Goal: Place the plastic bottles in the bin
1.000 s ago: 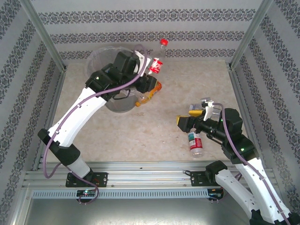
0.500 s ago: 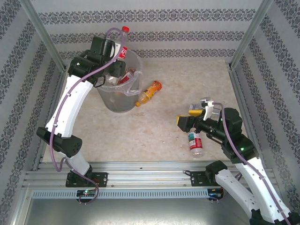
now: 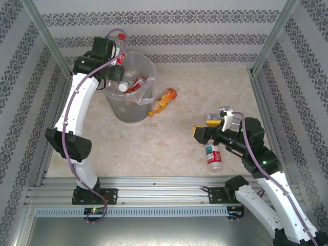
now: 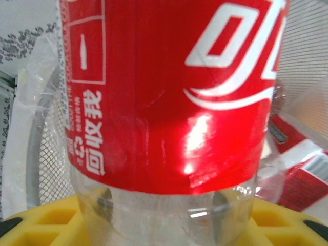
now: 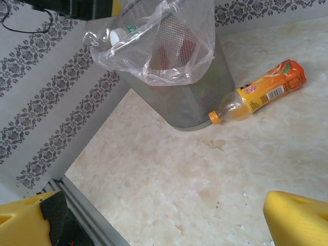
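At the far left corner of the table (image 3: 205,87), my left gripper (image 4: 161,223) is half closed on the clear lower body of a red-labelled bottle (image 4: 169,92). The yellow fingers (image 4: 41,228) press it from both sides, and in the overhead view it stands nearly upright at the far rim of the bin (image 3: 149,65), cap up. From the left wrist camera I see the plastic liner (image 4: 36,102) just behind this bottle, so I judge it is above the opening or very near it, but not yet released. Inside the bin there are already several bottles; I can make out a white cap (image 3: 123,87) and some red labels (image 3: 139,82), but an exact count I cannot give. Three bottles are left on the table. An orange bottle (image 5: 261,92) lies on its side with its cap end at the foot of the bin; whether it touches the mesh I cannot tell. Another small bottle with a red label (image 3: 214,156) lies near the right edge, just beside my right gripper (image 3: 206,126), which hangs over the table with jaws spread wide and nothing between them. I would say the task is past the middle: one drop, then three more pickups.
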Controlling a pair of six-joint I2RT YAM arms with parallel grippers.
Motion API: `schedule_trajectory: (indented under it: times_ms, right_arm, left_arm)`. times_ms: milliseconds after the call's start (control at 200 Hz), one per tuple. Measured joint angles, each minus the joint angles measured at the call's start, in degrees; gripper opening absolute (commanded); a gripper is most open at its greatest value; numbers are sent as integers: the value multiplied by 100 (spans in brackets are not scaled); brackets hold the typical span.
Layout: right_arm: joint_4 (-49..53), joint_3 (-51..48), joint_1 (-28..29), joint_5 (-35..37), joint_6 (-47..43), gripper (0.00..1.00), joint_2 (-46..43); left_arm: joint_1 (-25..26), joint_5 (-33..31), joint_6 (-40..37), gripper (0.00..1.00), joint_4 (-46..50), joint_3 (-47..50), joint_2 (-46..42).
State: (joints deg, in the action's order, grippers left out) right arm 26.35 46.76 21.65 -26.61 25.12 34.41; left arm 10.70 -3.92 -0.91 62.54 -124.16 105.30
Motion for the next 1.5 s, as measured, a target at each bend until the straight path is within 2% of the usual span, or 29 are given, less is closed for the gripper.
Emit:
schedule_trajectory:
  times_ms: [250,450,749,844,929,1109,1224,1394,1499]
  right_arm:
    - [-2,0,0,2,0,98,90]
    - [-48,0,0,2,0,98,151]
    - [-48,0,0,2,2,98,190]
    - [-50,0,0,2,2,98,232]
    - [-68,0,0,4,15,98,278]
    - [-144,0,0,177,61,98,562]
    - [-179,13,0,334,186,97,925]
    - [39,286,-4,914,361,97,1578]
    - [308,573,-133,1298,361,92,1991]
  left_arm:
    - [-70,138,-24,62,-24,0,129]
    - [-70,192,-33,76,-11,0,129]
    - [-70,240,-15,70,4,-48,122]
    - [-70,284,-9,62,7,-94,87]
    - [-70,354,9,61,7,-96,22]
    - [-66,916,114,67,-103,70,-282]
    - [22,1263,153,77,-297,474,-765]
    - [522,1753,221,99,-756,1178,-1648]
    - [907,2000,245,100,-1034,1615,-2096]
